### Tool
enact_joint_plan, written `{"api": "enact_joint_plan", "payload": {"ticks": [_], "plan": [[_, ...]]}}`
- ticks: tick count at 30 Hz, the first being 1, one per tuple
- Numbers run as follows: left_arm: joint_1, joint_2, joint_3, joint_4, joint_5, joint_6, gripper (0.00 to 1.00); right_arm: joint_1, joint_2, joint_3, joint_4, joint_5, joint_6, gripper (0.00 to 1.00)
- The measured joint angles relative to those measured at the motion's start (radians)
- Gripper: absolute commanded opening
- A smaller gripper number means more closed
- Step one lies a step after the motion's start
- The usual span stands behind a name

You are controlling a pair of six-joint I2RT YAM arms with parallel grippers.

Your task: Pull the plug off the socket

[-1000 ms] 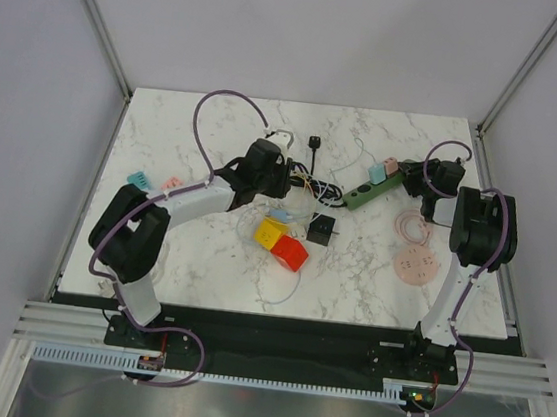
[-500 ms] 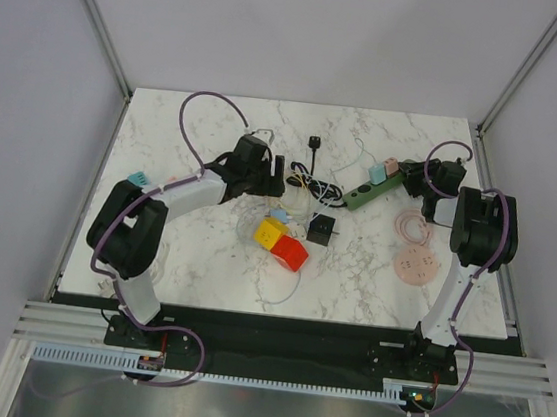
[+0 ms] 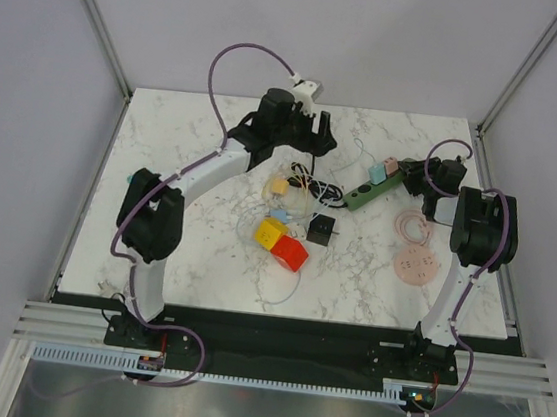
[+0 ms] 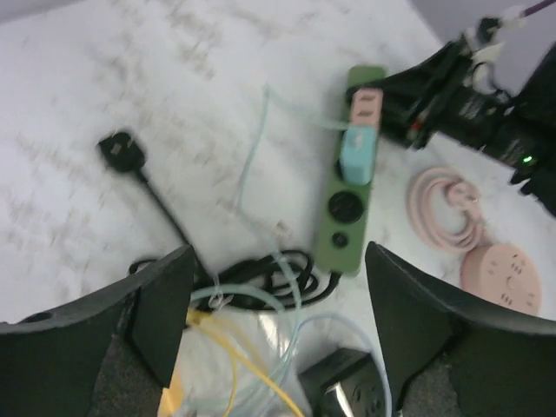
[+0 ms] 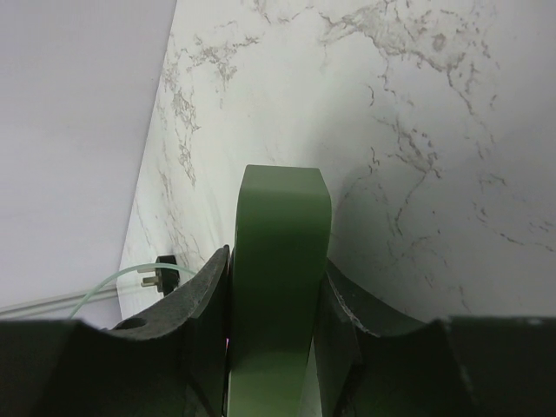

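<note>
A green socket strip (image 3: pixel 369 191) lies slanted at the back right, with a light blue plug (image 4: pixel 356 153) and a pink plug (image 4: pixel 367 104) seated in it. My right gripper (image 5: pixel 274 261) is shut on the strip's far end (image 5: pixel 278 252), one finger on each side. My left gripper (image 4: pixel 280 261) hangs open and holds nothing, high over the tangle of cables just left of the strip's near end (image 4: pixel 340 239). In the top view the left gripper (image 3: pixel 312 137) is raised near the back middle of the table.
A loose black plug (image 4: pixel 120 149) and its coiled black cord (image 4: pixel 261 278) lie left of the strip. Yellow cable (image 4: pixel 217 347), a black cube socket (image 3: pixel 322 231), a yellow and red cube (image 3: pixel 282 244) and a pink round socket (image 3: pixel 415 266) with its coiled cable (image 4: pixel 447 208) sit nearby.
My left gripper has opened and the left arm has swung up and back from the cable tangle. The right gripper has stayed shut on the strip.
</note>
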Motion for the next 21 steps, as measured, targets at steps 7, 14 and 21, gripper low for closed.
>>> {"api": "enact_joint_plan", "payload": {"ticks": [7,14,21], "plan": [[-0.089,0.281,0.35,0.071,0.101,0.076,0.67,-0.002,0.013,0.008,0.0,-0.011,0.0,0.0],[-0.135,0.316,0.243,0.119,0.054,0.098,0.7,-0.003,0.013,0.009,-0.003,-0.011,0.0,0.0],[-0.138,0.351,0.252,0.158,0.086,0.101,0.82,-0.003,0.013,0.009,-0.003,-0.011,-0.001,0.0]]}}
